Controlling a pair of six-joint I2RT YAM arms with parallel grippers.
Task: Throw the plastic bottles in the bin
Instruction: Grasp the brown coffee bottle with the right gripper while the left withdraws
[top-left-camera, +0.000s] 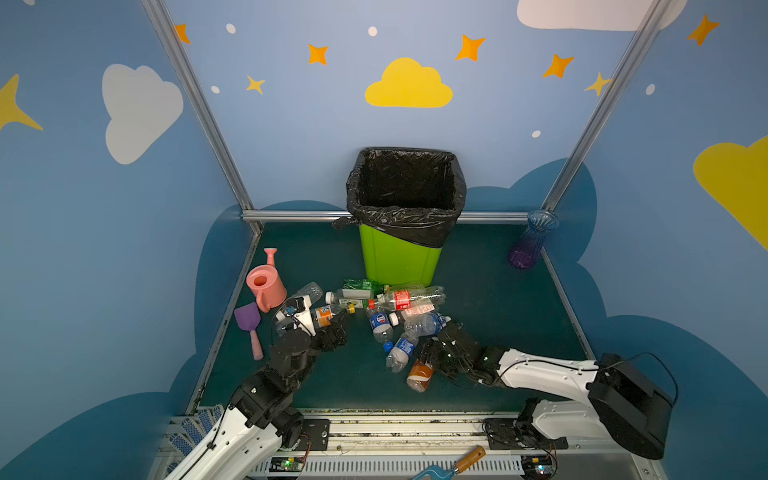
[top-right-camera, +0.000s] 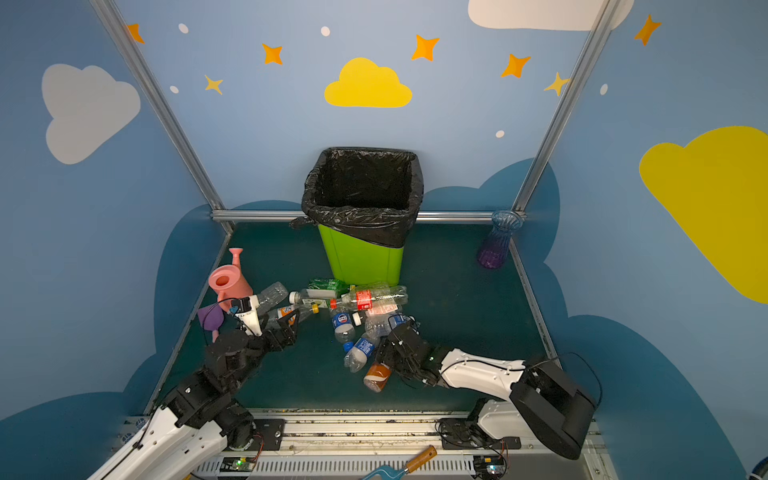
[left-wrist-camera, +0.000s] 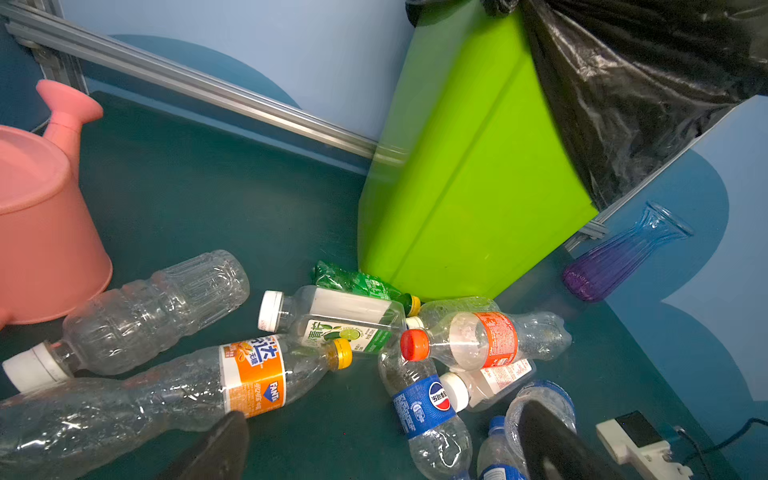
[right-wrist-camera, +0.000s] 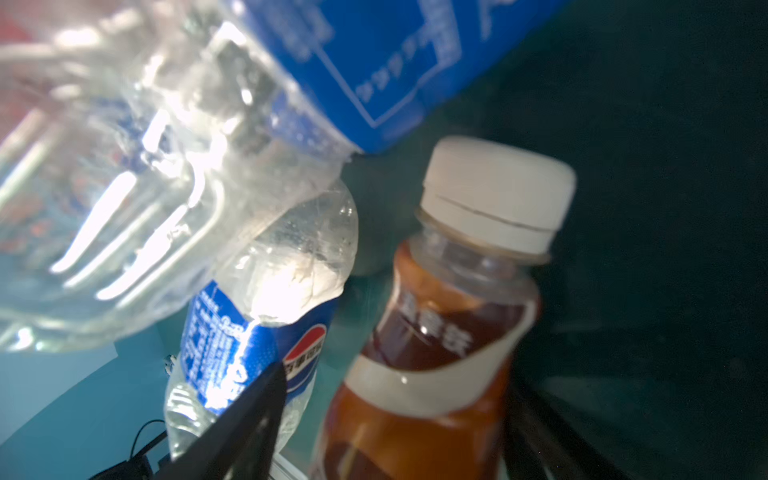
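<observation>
Brown bottle (right-wrist-camera: 419, 415) within right gripper (right-wrist-camera: 397, 378)

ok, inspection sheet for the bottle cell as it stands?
Surface: green mat, no spill seen.
Job's things: plastic bottles lying heaped before the upright bin; none visible inside.
Clutter: watering can, purple scoop, vase in far corner.
Grippers: left gripper open, holding nothing; right gripper straddles brown bottle, grip unconfirmed.
Cables: black cable along right arm.
Surroundings: painted walls, aluminium frame.

Brown bottle (right-wrist-camera: 424, 332) cut off at its base — clear bottle (right-wrist-camera: 124, 187) blurred.
</observation>
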